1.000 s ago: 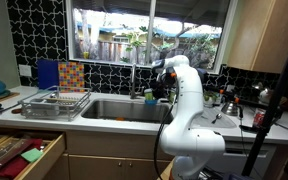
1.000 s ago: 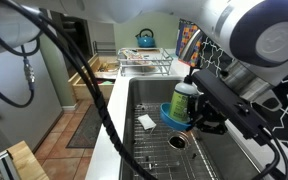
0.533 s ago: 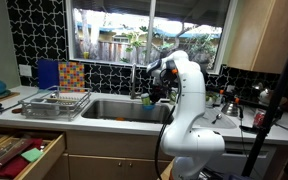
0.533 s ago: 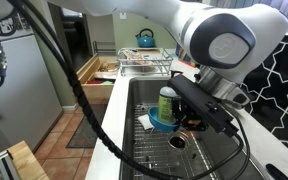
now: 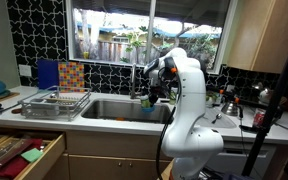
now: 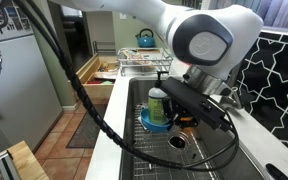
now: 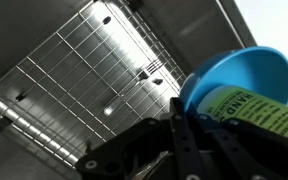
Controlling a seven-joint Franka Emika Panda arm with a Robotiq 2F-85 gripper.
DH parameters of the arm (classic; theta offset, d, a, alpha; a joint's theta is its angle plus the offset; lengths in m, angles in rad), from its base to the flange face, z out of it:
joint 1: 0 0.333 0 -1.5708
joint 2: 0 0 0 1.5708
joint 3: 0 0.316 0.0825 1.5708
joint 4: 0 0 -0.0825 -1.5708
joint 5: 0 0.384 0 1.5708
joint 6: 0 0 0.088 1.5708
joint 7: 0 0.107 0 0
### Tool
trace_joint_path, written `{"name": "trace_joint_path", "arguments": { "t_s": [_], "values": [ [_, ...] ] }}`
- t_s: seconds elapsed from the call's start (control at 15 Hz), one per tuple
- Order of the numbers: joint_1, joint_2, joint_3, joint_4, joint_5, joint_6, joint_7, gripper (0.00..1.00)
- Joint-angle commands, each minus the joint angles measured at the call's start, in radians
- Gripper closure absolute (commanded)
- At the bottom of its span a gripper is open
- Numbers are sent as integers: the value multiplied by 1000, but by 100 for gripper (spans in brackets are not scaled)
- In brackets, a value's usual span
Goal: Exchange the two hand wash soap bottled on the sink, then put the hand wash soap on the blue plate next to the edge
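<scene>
Now the fingers (image 7: 177, 128) are clamped on the rim of the plate (image 7: 229, 72) and hold it tilted above the wire grid in the sink (image 7: 29, 30). The soap (image 7: 259, 112), with its green label, rests on the plate just beside the fingers, clear of the basin floor below.

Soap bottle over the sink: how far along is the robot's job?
Done: the green soap bottle stands on the blue plate. In hand: the end effector appears to grip the plate, above the sink basin. Left: setting it down by the edge; a second bottle is visible beside the sink.
</scene>
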Motion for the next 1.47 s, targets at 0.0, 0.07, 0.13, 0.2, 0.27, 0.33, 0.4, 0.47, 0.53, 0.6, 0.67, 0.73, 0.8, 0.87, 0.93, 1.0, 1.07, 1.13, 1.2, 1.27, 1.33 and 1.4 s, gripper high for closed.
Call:
{"name": "trace_joint_path", "arguments": {
  "t_s": [0.0, 0.07, 0.13, 0.2, 0.27, 0.33, 0.4, 0.47, 0.53, 0.6, 0.67, 0.73, 0.8, 0.87, 0.93, 1.0, 1.07, 1.13, 1.2, 1.27, 1.33, 1.4],
  "values": [
    [86, -171, -60, -238, -3, 127, -174, 99],
    [107, -208, -74, -290, 1, 161, -219, 99],
    [132, -241, -86, -339, 4, 186, -264, 99],
    [160, -273, -100, -390, -1, 214, -302, 99],
    [187, -300, -115, -425, 3, 228, -332, 99],
    [214, -328, -131, -462, 8, 238, -346, 99],
    [241, -351, -147, -484, 18, 241, -368, 99],
    [267, -374, -164, -511, 28, 256, -377, 99],
    [294, -391, -176, -533, 22, 266, -388, 99],
    [318, -410, -185, -562, 9, 282, -394, 99],
    [340, -419, -192, -576, 6, 290, -401, 99],
    [359, -431, -200, -594, 8, 302, -414, 99],
    [376, -442, -206, -614, 10, 332, -426, 99],
    [391, -448, -212, -630, 13, 350, -442, 99],
    [404, -450, -217, -639, 14, 358, -438, 99],
    [416, -456, -221, -655, 18, 368, -449, 99],
    [426, -463, -225, -667, 21, 369, -457, 99],
    [434, -469, -229, -677, 25, 370, -469, 99],
    [442, -474, -233, -684, 25, 369, -477, 99],
    [448, -476, -235, -692, 26, 386, -483, 99],
    [453, -476, -239, -695, 24, 386, -486, 99],
    [457, -476, -242, -699, 28, 397, -483, 99]
  ]
}}
